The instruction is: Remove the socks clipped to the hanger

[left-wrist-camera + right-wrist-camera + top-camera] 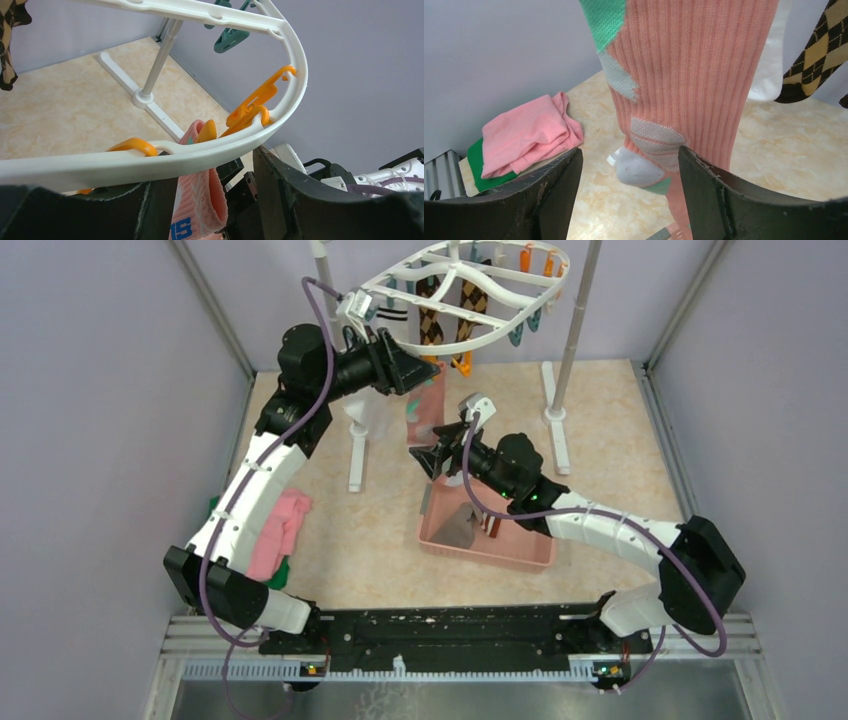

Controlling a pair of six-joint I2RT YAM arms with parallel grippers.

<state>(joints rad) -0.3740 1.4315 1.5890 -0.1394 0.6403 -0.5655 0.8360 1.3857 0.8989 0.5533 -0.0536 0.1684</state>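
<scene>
The white oval hanger hangs at the top, with two argyle socks and a white sock clipped to it. A pink sock with teal and white patches hangs from its near rim. My left gripper is open just under the rim, its jaws either side of the pink sock's cuff, below an orange clip. My right gripper is open lower down. Its jaws stand either side of the sock's grey heel without touching it.
A pink basket sits on the table under my right arm, with a grey sock in it. Folded pink and green cloths lie at the left, also in the right wrist view. The stand's poles and feet rise behind.
</scene>
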